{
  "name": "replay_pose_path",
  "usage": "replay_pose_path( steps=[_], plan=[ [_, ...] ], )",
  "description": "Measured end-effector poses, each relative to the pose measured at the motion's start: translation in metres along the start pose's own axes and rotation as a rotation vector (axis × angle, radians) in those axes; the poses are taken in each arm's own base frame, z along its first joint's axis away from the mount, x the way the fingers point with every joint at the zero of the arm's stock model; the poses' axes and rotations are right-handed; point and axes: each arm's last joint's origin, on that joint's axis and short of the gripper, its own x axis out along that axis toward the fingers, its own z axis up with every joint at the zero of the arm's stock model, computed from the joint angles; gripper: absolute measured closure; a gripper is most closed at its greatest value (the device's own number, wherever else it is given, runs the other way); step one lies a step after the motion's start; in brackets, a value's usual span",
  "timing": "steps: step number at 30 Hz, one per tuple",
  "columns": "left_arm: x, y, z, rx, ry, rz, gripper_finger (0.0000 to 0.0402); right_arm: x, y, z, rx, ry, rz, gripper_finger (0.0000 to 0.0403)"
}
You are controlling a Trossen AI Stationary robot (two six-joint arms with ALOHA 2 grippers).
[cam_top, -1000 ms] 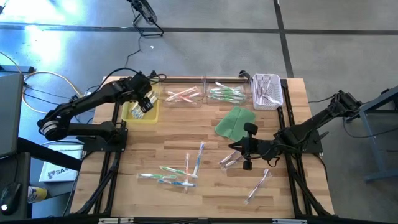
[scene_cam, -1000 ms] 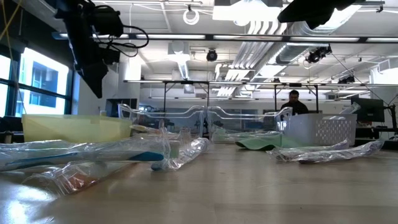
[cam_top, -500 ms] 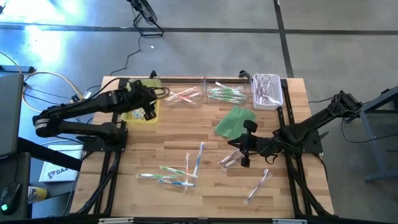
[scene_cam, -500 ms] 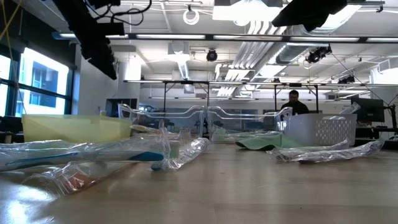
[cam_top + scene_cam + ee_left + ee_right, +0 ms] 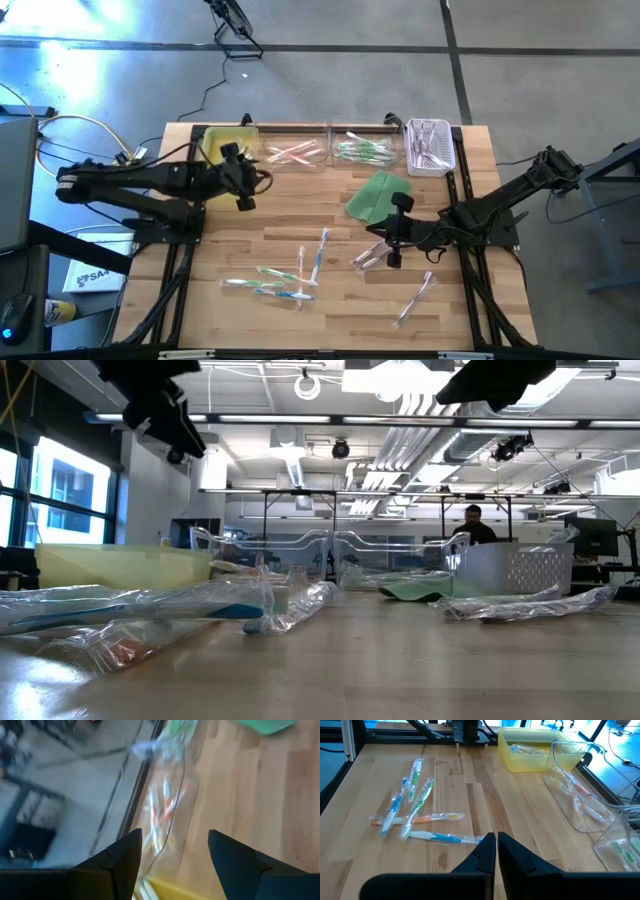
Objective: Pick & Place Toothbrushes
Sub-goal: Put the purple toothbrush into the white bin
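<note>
I am watching the left end effector (image 5: 243, 190) hanging above the bench (image 5: 290, 220) near its left edge, just in front of the yellow bin (image 5: 222, 145) at the far left corner; its fingers (image 5: 235, 860) are standing partway apart with nothing between them. In the left wrist view it is looking past those fingers at the clear tray (image 5: 162, 820) holding pink and white toothbrushes.

The right end effector (image 5: 390, 248) is hanging over the right half of the bench, just in front of the green cloth (image 5: 378, 196), and its jaws are pressed together on nothing that I can see. A wrapped toothbrush (image 5: 372, 256) is lying below its tip, and another wrapped one (image 5: 416, 297) is lying nearer the front right corner.

The loose toothbrushes (image 5: 285, 275) are lying scattered on the bare wood toward the front middle of the bench, some crossing each other; the right wrist view is showing them as blue, green and orange ones (image 5: 415, 807) in clear wrappers.

Along the far edge I am seeing, from left to right, the yellow bin, a clear tray of pink brushes (image 5: 295, 152), a clear tray of green brushes (image 5: 362, 150) and a white basket (image 5: 430, 146) with more brushes at the far right corner.

In the low view a person (image 5: 473, 525) is sitting in the room beyond the bench
</note>
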Motion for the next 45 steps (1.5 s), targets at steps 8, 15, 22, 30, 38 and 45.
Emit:
replay_pose_path(
  steps=[8,15,22,30,38,45],
  plan=[
    [-0.015,-0.04,0.008,0.176,-0.224,-0.061,0.0181,0.0,0.0,0.0,0.0,0.0,0.0,0.0392],
    [-0.023,-0.078,-0.003,0.278,-0.413,-0.142,0.0181,0.0,0.0,0.0,0.001,0.0,0.0,0.0392],
    [-0.039,-0.098,-0.008,0.391,-0.62,-0.157,0.0181,0.0,0.0,0.0,0.047,0.0,0.0,0.0392],
    [-0.051,-0.08,-0.02,0.4,-0.705,-0.124,0.0181,0.0,0.0,0.0,0.06,-0.001,-0.003,0.0392],
    [-0.051,-0.068,-0.055,0.293,-0.87,-0.121,0.0181,0.007,0.004,-0.005,0.076,0.026,-0.012,0.0392],
    [-0.047,-0.066,-0.076,0.242,-0.929,-0.122,0.0181,0.023,0.012,-0.014,0.055,0.066,-0.021,0.0392]
  ],
)
